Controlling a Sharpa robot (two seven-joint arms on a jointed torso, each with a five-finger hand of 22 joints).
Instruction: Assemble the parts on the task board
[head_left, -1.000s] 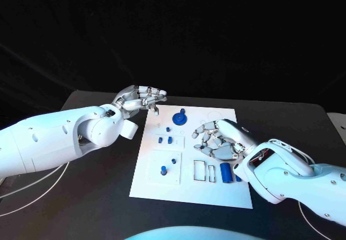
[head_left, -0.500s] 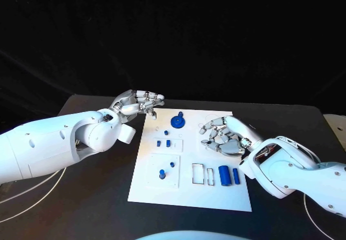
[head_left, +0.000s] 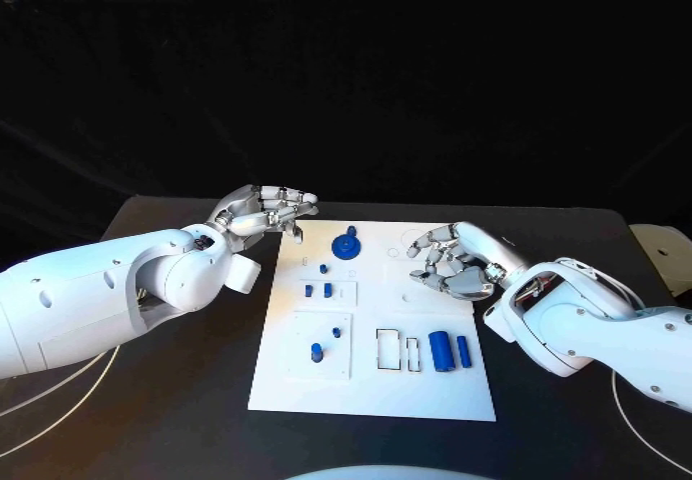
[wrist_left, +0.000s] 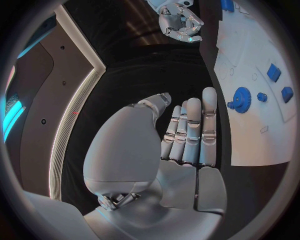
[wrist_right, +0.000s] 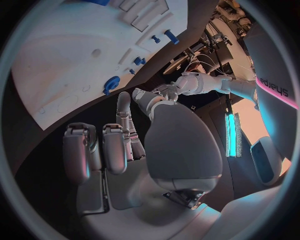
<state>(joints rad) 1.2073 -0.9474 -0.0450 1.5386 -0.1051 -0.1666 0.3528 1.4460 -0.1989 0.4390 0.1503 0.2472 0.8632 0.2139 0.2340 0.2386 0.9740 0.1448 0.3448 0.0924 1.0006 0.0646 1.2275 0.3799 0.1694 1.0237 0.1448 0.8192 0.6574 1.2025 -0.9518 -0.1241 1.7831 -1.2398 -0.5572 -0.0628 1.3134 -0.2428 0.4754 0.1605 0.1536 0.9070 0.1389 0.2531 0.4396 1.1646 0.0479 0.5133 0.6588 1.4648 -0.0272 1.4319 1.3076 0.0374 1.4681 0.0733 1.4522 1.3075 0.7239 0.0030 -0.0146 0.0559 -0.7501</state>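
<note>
My left hand hovers with fingers straight and empty; my right hand curls on nothing. Between them, on the task board, the blue geared part looks light and rigid, best pinched by its rim.

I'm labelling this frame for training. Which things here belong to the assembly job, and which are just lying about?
Belongs to the job:
task board
round blue part
two blue cylinders
small blue parts
left hand, holding nothing
right hand, fingers curled, holding nothing

Just lying about:
black table
white cables at the table's edge
</note>
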